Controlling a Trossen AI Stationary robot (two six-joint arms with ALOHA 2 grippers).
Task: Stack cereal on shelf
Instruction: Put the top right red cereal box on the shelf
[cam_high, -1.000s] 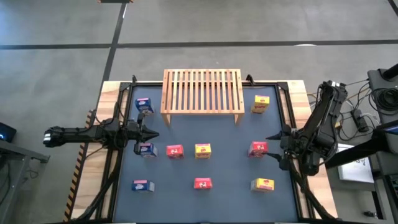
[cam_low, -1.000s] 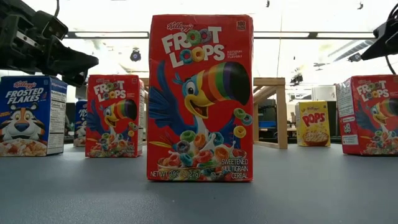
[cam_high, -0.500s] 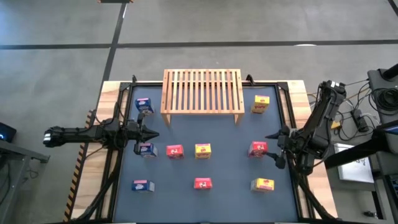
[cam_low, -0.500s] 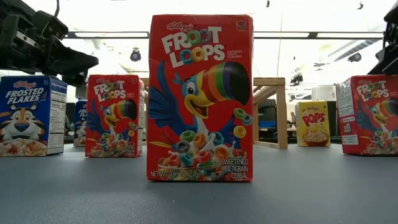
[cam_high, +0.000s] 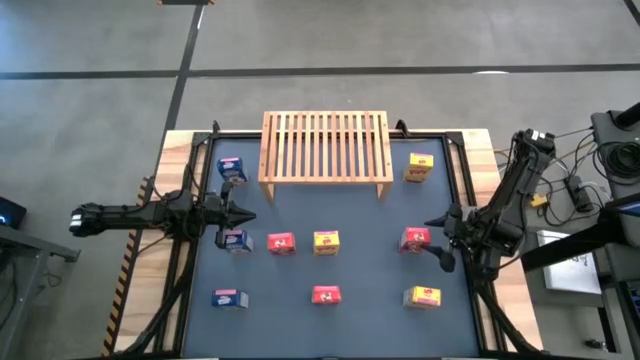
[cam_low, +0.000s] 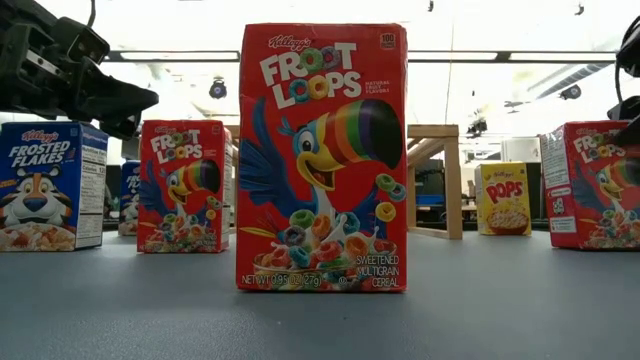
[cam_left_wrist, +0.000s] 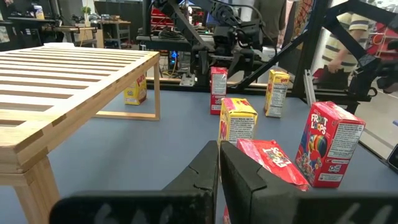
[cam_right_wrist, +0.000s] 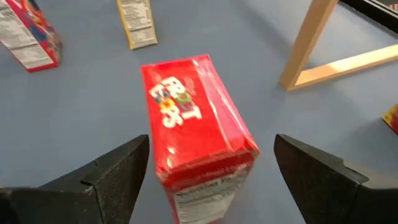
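**Right fingers spread around a red box, grasp not yet made**

The right gripper (cam_high: 438, 243) has its fingers (cam_right_wrist: 112, 171) spread wide, one to either side of a red cereal box (cam_right_wrist: 198, 127) standing on the blue tabletop (cam_high: 370, 225). In the right wrist view there is bare tabletop between each finger and the box, so nothing is held. The step in hand looks like the approach to the first pick. The next move calls for a little more advance so the box sits squarely between the fingers, then a firm close on its narrow sides before lifting. A light box like this could tip if one finger touches first.

The right arm reaches in from the table's right edge, bent at the elbow, wrist pointing inward just beside that box.

The left gripper (cam_high: 243, 215) waits over the left side of the tabletop with its fingers pressed together on nothing, its arm stretched out level, between two blue boxes.

The shelf (cam_high: 325, 147) stands at the far middle of the tabletop with nothing on its slats. The other boxes stand scattered in front and to its sides.
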